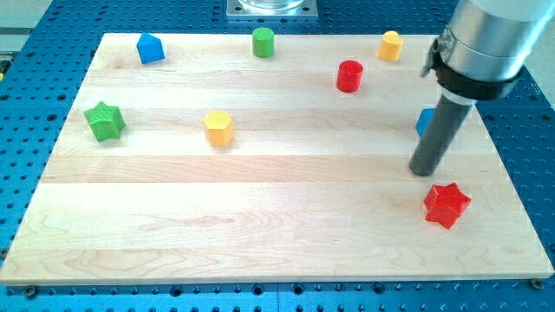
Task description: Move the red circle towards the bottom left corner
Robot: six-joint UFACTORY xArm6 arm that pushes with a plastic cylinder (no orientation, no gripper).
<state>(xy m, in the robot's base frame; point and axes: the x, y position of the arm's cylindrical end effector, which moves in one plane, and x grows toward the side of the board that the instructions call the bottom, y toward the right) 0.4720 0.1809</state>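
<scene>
The red circle (349, 76) stands near the view's top, right of centre, on the wooden board (260, 217). My tip (424, 172) rests on the board at the view's right, well below and to the right of the red circle, apart from it. A red star (447, 204) lies just below and right of my tip. A blue block (423, 121) is partly hidden behind the rod, just above my tip.
A yellow heart (391, 45), a green cylinder (263, 42) and a blue block (150, 48) stand along the top edge. A green star (105, 120) lies at the left. A yellow hexagon (218, 127) lies left of centre.
</scene>
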